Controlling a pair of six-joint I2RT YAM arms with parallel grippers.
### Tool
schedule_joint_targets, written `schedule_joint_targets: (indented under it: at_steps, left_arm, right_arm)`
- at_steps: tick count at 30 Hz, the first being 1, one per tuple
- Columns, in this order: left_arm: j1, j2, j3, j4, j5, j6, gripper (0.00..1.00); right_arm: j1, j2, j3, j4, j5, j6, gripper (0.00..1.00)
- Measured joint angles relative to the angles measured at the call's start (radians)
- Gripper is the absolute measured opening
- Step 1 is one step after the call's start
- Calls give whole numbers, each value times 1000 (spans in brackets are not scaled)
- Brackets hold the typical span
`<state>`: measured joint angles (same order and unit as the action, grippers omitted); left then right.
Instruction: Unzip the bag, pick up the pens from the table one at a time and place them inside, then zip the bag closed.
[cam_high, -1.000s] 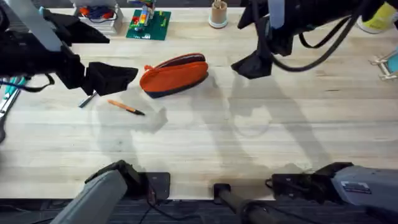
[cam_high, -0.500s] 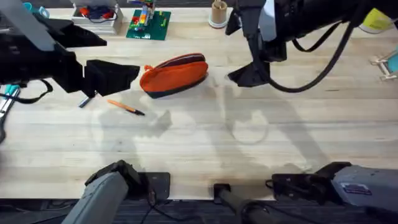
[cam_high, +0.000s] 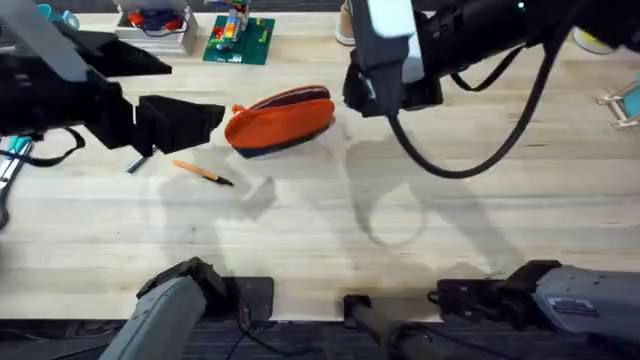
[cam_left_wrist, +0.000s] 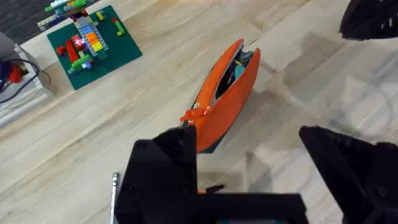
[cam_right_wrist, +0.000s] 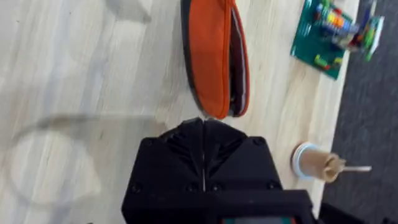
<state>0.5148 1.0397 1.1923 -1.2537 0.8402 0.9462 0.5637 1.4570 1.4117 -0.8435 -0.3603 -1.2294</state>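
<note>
Right claw (cam_right_wrist: 203, 134) — pinched together — just beside the bag (cam_right_wrist: 214, 56).

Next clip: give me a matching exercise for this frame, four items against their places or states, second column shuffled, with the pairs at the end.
Items:
1. bag
2. orange pen
3. right gripper
4. left gripper

States or places:
A. jaws wide apart, near the bag's zipper-pull end
B. zipper partly open, lying on the table
C. jaws closed together, at one end of the bag
D. lying loose on the wood, outside the bag

Pairs: 1-B, 2-D, 3-C, 4-A
</note>
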Motion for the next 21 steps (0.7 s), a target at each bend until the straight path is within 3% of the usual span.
schedule_joint_targets:
  at_steps: [9,21]
  left_arm:
    - [0,0,0,0,0,-1,995]
    - [0,0,0,0,0,-1,995]
  right_arm:
    - [9,26,2,119,-72,-21,31]
    - [9,138,2,219,-82,-28,29]
